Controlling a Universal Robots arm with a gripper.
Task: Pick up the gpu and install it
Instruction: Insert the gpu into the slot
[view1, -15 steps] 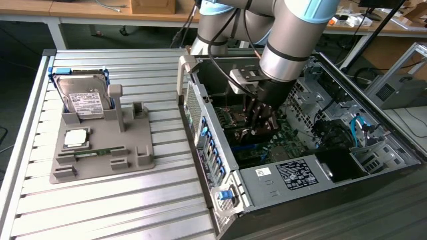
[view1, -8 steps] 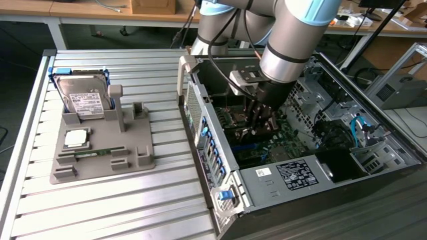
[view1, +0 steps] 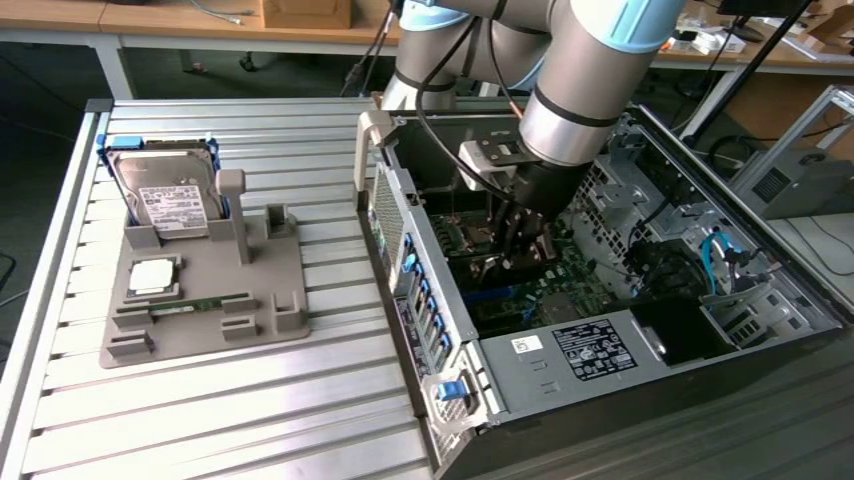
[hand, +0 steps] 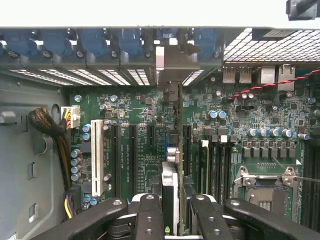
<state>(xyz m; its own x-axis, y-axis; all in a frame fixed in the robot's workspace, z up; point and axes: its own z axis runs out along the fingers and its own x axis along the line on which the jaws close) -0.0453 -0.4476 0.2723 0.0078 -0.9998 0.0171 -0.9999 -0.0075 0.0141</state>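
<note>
Inside one open case (view1: 747, 300), one tool (hand: 172, 210) clamped on one gpu (hand: 170, 170), over motherboard (hand: 135, 145)

Robot arm reaching steeply down into the open case, gripper (view1: 523, 243) fingers (hand: 150, 220) clamped on the gpu (hand: 171, 145), wrist vertical.

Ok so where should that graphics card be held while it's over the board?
By its upper edge, from straight above. The graphics card stands on edge over the motherboard slots, so its two flat faces are the free broad surfaces; the gripper has a finger on each. Its bracket end points toward the rear slot openings, so keep off that end.
</note>
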